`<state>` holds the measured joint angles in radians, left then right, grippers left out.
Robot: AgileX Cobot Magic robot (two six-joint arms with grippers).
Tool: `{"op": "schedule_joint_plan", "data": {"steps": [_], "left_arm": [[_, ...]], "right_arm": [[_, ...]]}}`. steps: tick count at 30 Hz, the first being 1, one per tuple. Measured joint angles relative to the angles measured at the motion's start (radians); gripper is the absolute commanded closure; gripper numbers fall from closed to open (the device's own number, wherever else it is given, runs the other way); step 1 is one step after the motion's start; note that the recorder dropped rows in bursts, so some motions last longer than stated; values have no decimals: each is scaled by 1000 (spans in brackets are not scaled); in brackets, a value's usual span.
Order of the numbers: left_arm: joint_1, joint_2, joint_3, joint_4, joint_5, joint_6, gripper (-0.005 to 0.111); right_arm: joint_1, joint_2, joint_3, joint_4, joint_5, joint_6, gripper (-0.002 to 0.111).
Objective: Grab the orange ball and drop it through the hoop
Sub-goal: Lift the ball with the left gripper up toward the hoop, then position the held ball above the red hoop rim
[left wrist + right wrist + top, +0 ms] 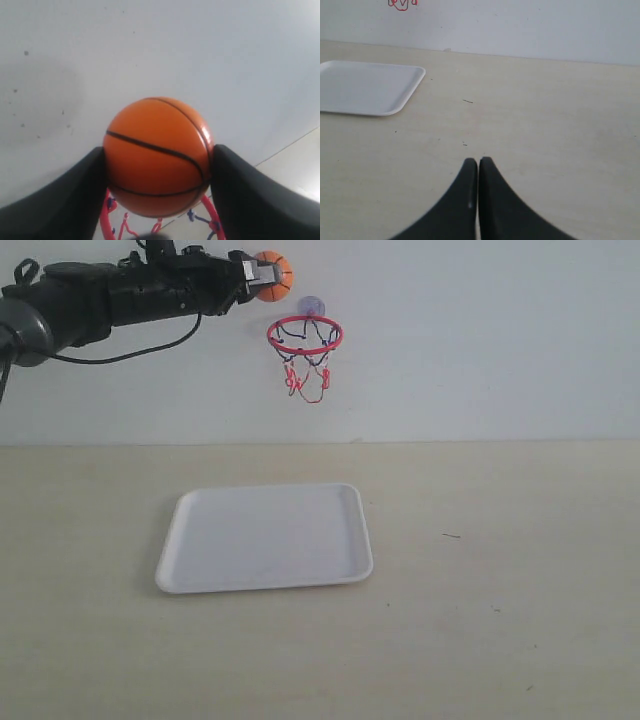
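High against the white wall, my left gripper is shut on the orange ball, a small basketball with black seams. It hangs just above and left of the hoop, whose red ring and string net are fixed to the wall by a bluish suction cup. In the left wrist view the orange ball fills the gap between both black fingers, with the hoop's red ring showing beneath it. My right gripper is shut on nothing, well above the table, and is out of the exterior view.
A white rectangular tray lies on the beige table below the hoop; the tray also shows in the right wrist view. A few small dark specks mark the tabletop.
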<state>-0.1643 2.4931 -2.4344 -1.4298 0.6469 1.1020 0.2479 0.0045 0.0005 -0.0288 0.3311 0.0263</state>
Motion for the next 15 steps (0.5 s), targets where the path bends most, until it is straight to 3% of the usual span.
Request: {"op": "schedule_joint_plan", "data": {"steps": [15], "left_arm": [[0, 23, -25, 73, 90, -27, 103]], "right_arm": [[0, 0, 0, 0, 0, 0, 109]]}}
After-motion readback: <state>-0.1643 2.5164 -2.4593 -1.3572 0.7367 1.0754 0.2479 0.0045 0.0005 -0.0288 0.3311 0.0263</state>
